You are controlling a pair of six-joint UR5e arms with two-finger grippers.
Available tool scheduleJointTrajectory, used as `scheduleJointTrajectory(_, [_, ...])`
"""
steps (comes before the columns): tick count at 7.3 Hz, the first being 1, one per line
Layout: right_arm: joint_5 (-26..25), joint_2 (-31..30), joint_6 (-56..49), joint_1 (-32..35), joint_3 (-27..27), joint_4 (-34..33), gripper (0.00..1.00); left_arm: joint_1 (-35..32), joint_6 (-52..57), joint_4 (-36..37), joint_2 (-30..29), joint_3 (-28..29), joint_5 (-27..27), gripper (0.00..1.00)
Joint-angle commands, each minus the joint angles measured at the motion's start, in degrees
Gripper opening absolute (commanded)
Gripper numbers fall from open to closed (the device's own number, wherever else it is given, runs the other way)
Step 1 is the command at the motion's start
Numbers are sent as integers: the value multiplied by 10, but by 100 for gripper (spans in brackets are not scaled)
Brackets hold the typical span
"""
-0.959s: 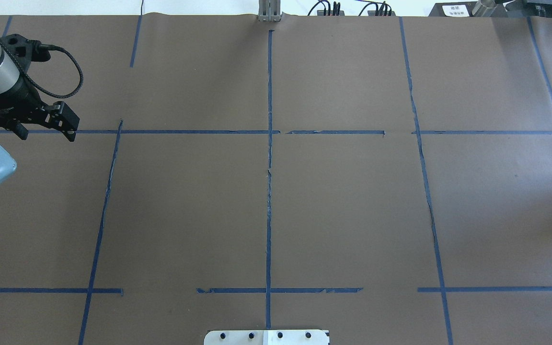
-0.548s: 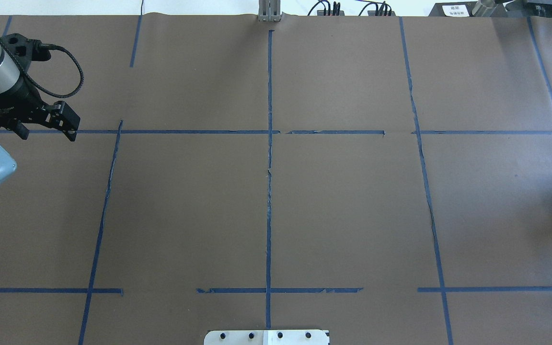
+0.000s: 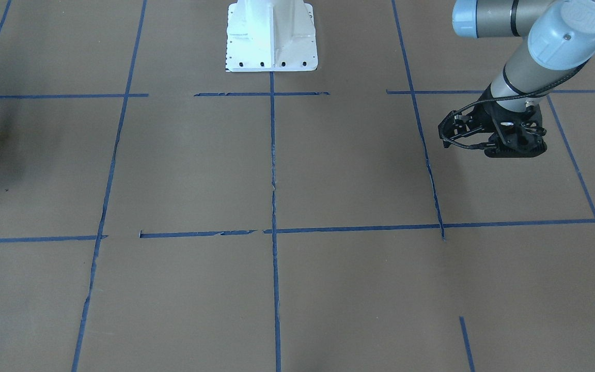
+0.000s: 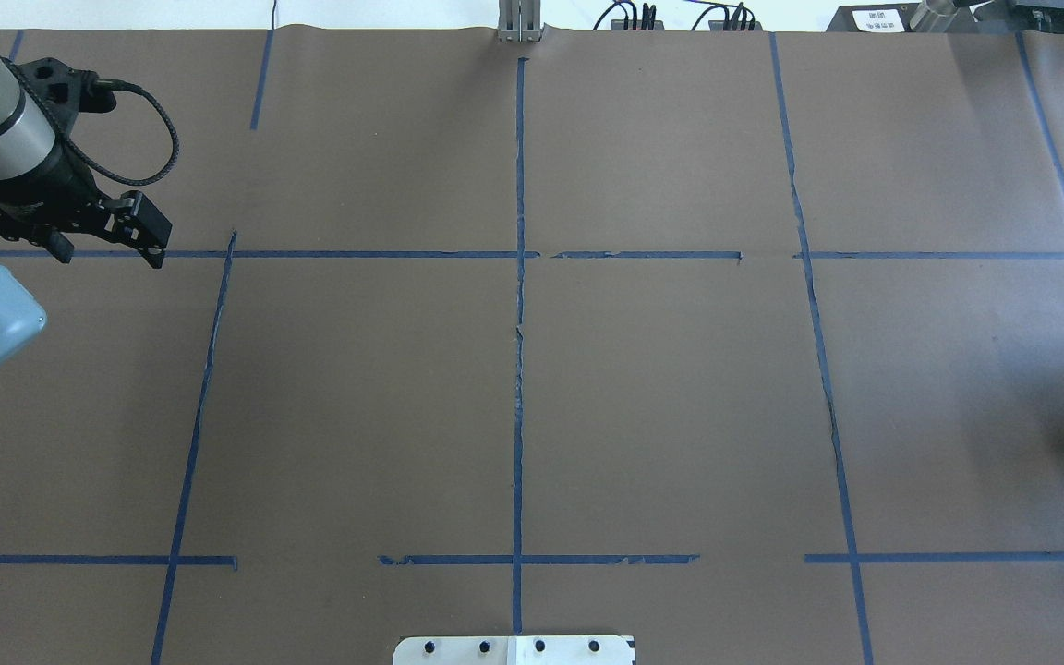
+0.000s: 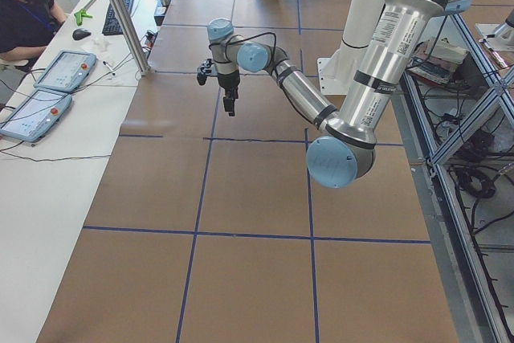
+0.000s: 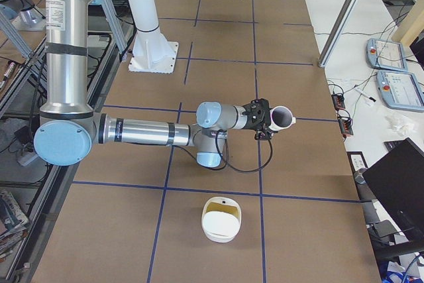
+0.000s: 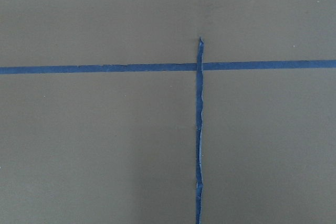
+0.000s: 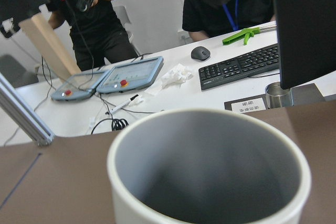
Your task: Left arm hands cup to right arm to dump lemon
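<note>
My left gripper (image 4: pixel 110 247) is open and empty, hanging over the blue tape cross at the table's far left; it also shows in the front view (image 3: pixel 514 150). The left wrist view holds only tape and table. In the right side view the white cup (image 6: pixel 282 117) hangs above the table at the tip of my right gripper (image 6: pixel 264 120); I cannot tell whether that gripper is shut. In the right wrist view the cup (image 8: pixel 210 203) fills the lower middle of the frame, and what shows of its grey inside is bare. The lemon is not in view.
A white bowl (image 6: pixel 220 219) with a pale yellow inside stands on the table near the right arm. The white robot base (image 3: pixel 270 36) is at the table's robot side. Operators' desk with teach pendants (image 6: pixel 391 54) and an aluminium post (image 6: pixel 344 18) lie beyond the far edge.
My left gripper has shifted a little to the right. A pale edge has come into the overhead view's right border, and the shadow at the right has slid left.
</note>
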Motion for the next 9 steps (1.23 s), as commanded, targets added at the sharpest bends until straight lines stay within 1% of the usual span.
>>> scheduleJointTrajectory(1, [-48,38,-229,-76,0,-75,35,12,-1,-3,-29,1,-6,100])
scheduleJointTrajectory(2, [-84,63,-278,-114,0,-106,35,41,-3,1,-47,5,-7,100])
scheduleJointTrajectory(3, [-126,93,-283,-173,0,-129,35,43,-12,1,-49,8,-8,100])
scheduleJointTrajectory(4, [-219,147,-282,-238,3,-180,36,43,-53,3,-69,4,-8,100])
scheduleJointTrajectory(5, [-302,195,-280,-300,5,-237,36,44,-72,3,-83,3,-9,100])
scheduleJointTrajectory(6, [-338,248,-276,-334,3,-287,36,44,-109,2,-100,4,-10,100])
scheduleJointTrajectory(7, [-367,277,-257,-360,4,-324,36,47,-159,-1,-127,10,-11,100])
scheduleJointTrajectory(8, [-403,306,-227,-390,4,-360,36,48,-210,-4,-161,25,-11,100])
scheduleJointTrajectory(9, [-446,337,-208,-422,4,-385,36,48,-239,-5,-180,32,-17,100])
